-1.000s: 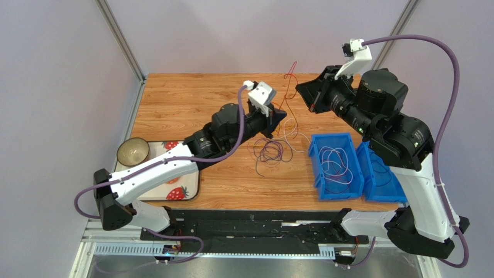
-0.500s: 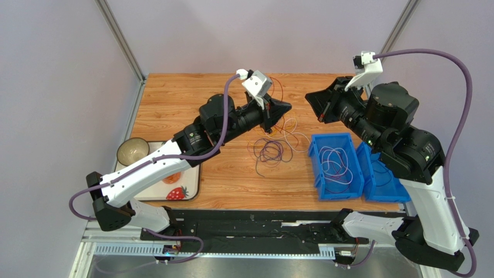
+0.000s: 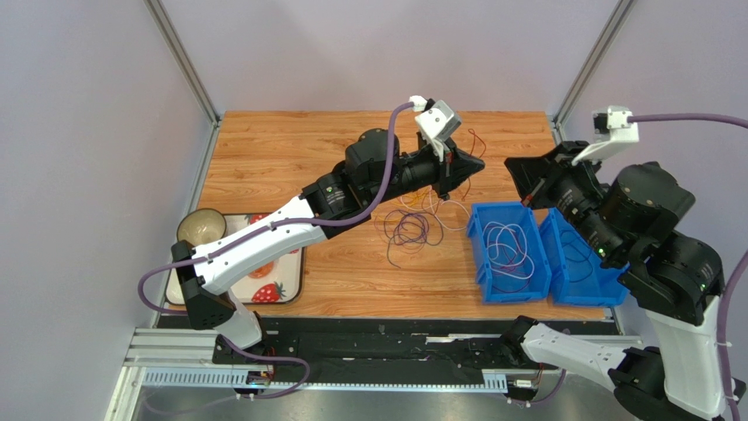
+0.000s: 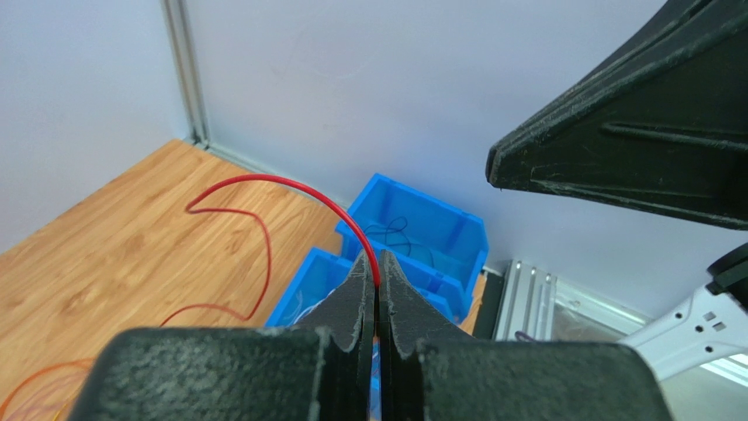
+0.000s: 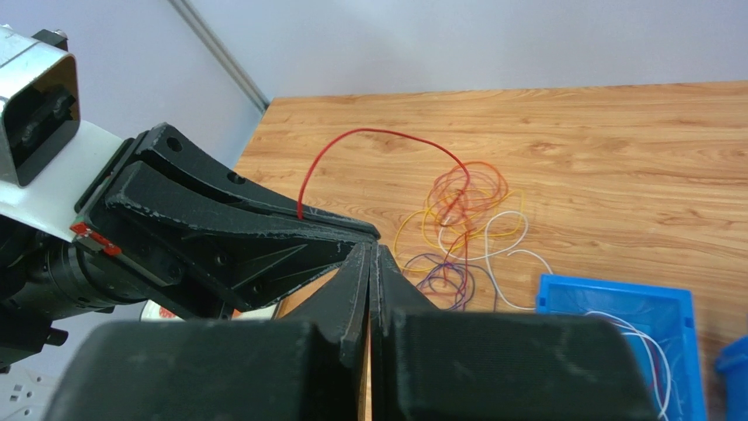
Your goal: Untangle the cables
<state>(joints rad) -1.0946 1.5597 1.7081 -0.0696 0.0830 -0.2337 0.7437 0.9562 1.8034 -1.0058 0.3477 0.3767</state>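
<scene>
The cables (image 3: 411, 224) lie in a loose heap of purple, orange, yellow and white loops mid-table, also seen in the right wrist view as a tangle (image 5: 458, 203). My left gripper (image 3: 477, 165) is raised beyond the heap, just left of the right gripper, shut on one red cable (image 4: 290, 181). That cable arcs up from its jaws and back down to the heap (image 5: 377, 132). My right gripper (image 3: 510, 163) is shut with nothing visible between its fingers; its tips (image 5: 373, 252) sit close to the left gripper's tips.
Two blue bins stand at the right: the nearer one (image 3: 478, 235) holds white cable loops, the other (image 3: 586, 281) lies under the right arm. A strawberry-print tray (image 3: 279, 290) and a bowl (image 3: 200, 230) sit at the left front.
The left arm has swung right and outward, carrying the red cable over toward the bins. The right arm has pulled back to the right, away from the heap.
</scene>
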